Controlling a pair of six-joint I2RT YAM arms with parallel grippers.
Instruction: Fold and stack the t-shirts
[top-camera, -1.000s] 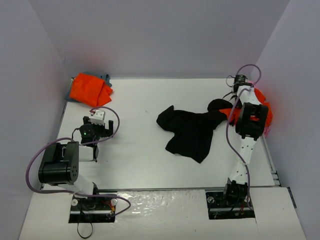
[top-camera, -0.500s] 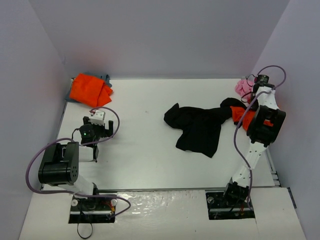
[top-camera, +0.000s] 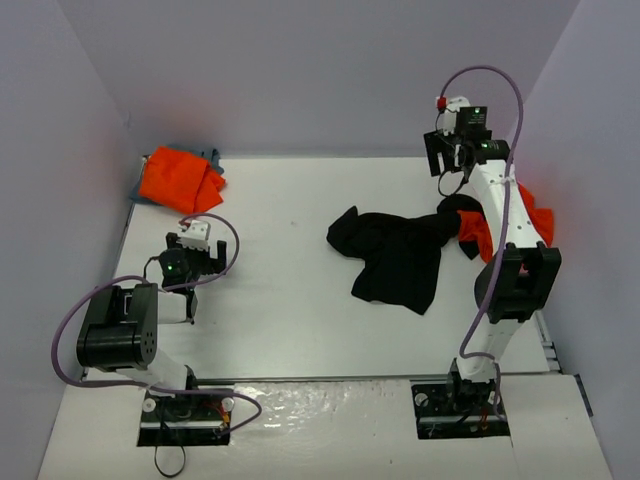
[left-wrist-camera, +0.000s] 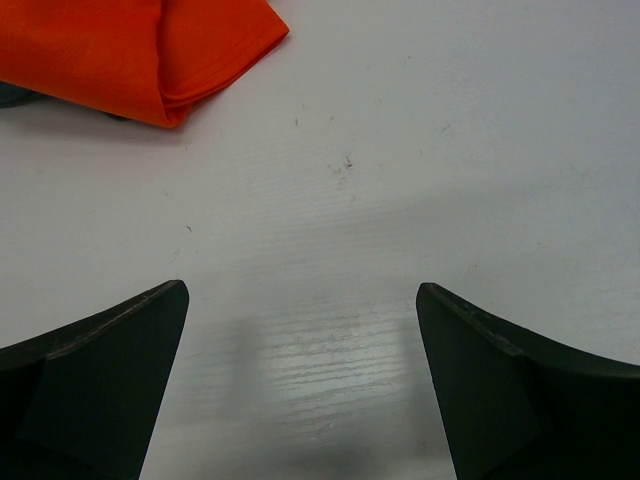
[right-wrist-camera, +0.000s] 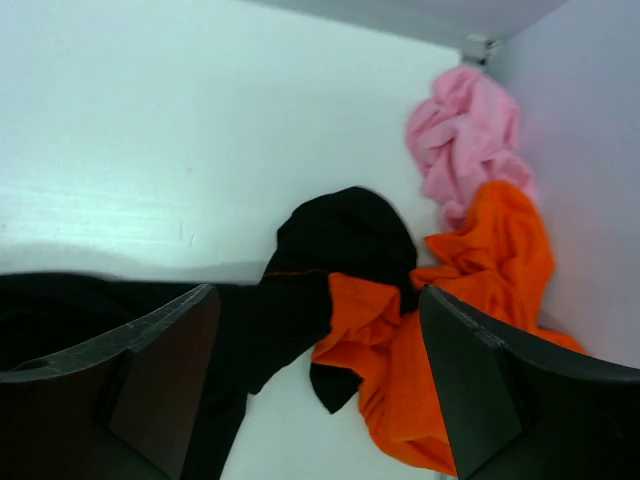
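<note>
A crumpled black t-shirt lies right of the table's middle, one end draped onto a crumpled orange t-shirt by the right wall. My right gripper hangs open and empty above the back right, apart from the cloth. Its wrist view looks down between the fingers at the black t-shirt, the orange t-shirt and a bunched pink t-shirt in the corner. At the left my left gripper rests open over bare table.
A folded orange t-shirt lies on a blue-grey one in the back left corner; its edge shows in the left wrist view. Grey walls enclose the white table on three sides.
My right gripper dragged the black t-shirt to the right, then opened, let it go and rose toward the back. The shirt now lies still. The left arm has not moved.
</note>
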